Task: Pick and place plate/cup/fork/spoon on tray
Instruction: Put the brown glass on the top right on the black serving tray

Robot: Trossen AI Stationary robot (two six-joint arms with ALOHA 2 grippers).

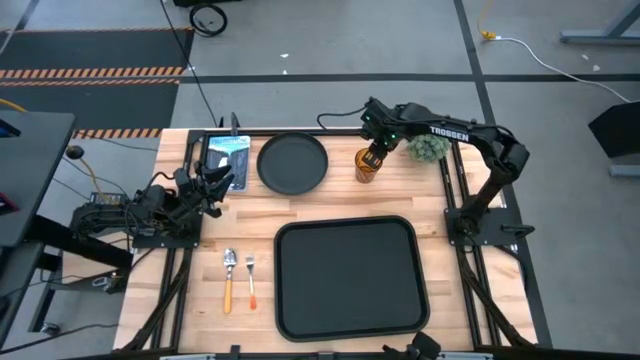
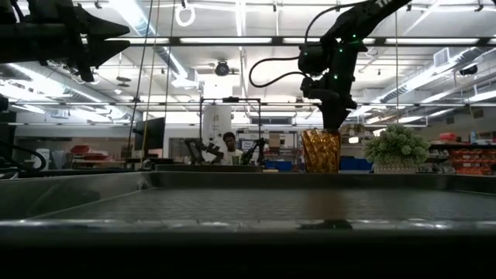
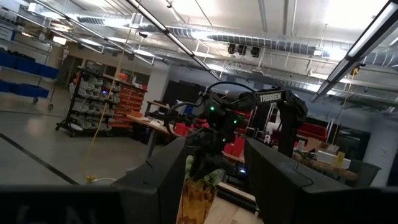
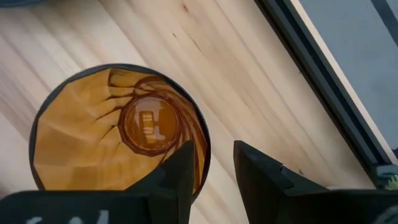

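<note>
The amber cup stands upright on the wooden table by the far edge, right of the round black plate; it also shows in the low view. My right gripper is open and points down over the cup's rim, one finger inside the cup and one outside. The black tray lies at the near middle. The spoon and the fork lie side by side left of the tray. My left gripper waits open at the table's left. My right gripper comes at the cup from above, pointing down. One finger is inside the cup and the other is outside, with the rim in the gap between them. I cannot tell whether either finger touches the wall.
A green bushy ball sits just right of the cup, close to my right arm. A flat packet lies left of the plate at the far left. A person sits in the room beyond the table.
</note>
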